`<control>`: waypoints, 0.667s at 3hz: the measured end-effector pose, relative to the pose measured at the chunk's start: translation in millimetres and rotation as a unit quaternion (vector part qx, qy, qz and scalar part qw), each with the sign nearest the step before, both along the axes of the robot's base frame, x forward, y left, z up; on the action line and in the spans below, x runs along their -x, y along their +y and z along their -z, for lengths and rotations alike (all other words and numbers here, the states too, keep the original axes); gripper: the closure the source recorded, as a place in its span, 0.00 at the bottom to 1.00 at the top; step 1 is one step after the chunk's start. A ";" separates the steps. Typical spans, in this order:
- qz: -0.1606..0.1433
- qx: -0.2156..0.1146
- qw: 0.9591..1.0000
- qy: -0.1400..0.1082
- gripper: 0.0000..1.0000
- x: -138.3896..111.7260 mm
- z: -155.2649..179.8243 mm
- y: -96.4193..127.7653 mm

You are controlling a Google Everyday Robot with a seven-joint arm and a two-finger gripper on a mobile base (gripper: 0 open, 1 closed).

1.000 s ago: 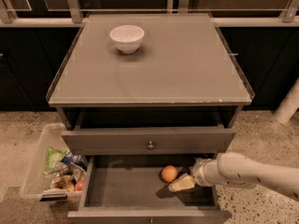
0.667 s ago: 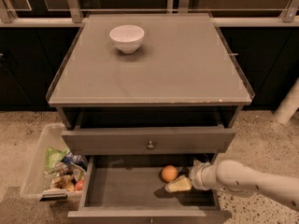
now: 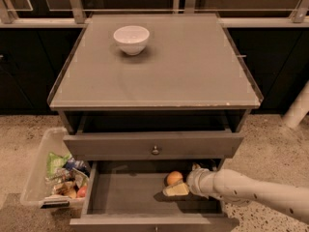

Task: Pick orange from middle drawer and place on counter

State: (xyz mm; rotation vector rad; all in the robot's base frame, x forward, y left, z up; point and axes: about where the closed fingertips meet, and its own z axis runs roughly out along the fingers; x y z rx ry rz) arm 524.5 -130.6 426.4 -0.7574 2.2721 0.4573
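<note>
The orange (image 3: 174, 177) lies on the dark floor of the open middle drawer (image 3: 125, 199), right of centre. My gripper (image 3: 176, 188) reaches into the drawer from the right on a white arm and sits just to the right of the orange, close to it. A pale wedge (image 3: 175, 190) shows beside the fruit. The counter (image 3: 159, 66) is the wide grey cabinet top above, with a white bowl (image 3: 131, 39) at its back left.
A partly open drawer with a small knob (image 3: 155, 150) sits above the open drawer. A clear bin (image 3: 46, 170) of packets and a small red round item stands on the floor to the left. A white post (image 3: 298, 108) stands at right.
My arm has pushed a little further left into the drawer, bringing the gripper closer to the orange. The orange has not moved.
</note>
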 end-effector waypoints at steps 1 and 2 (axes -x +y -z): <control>-0.003 0.020 1.000 -0.005 0.00 -8.9 12.6 8.8; -0.008 0.039 0.999 0.002 0.00 -18.4 31.2 13.9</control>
